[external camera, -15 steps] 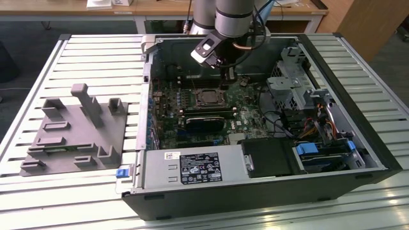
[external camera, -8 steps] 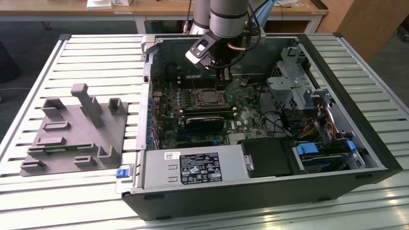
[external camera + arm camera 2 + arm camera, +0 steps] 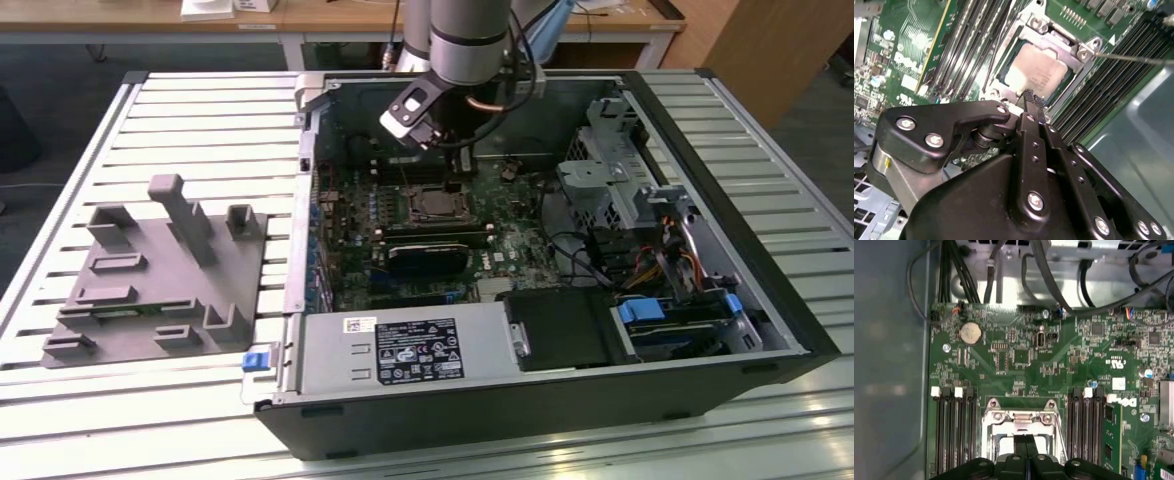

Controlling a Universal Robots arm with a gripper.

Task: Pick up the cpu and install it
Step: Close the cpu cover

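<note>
In the exterior view the arm [image 3: 469,35] reaches in from twelve o'clock and hangs nearly upright, with the gripper [image 3: 458,165] pointing down toward six o'clock. In both wrist views its two black fingers [image 3: 1026,130] are pressed flat together, with nothing between them.

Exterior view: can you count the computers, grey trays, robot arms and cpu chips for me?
Computer case: 1
Grey tray: 1
Robot arm: 1
cpu: 1
Total: 4
</note>
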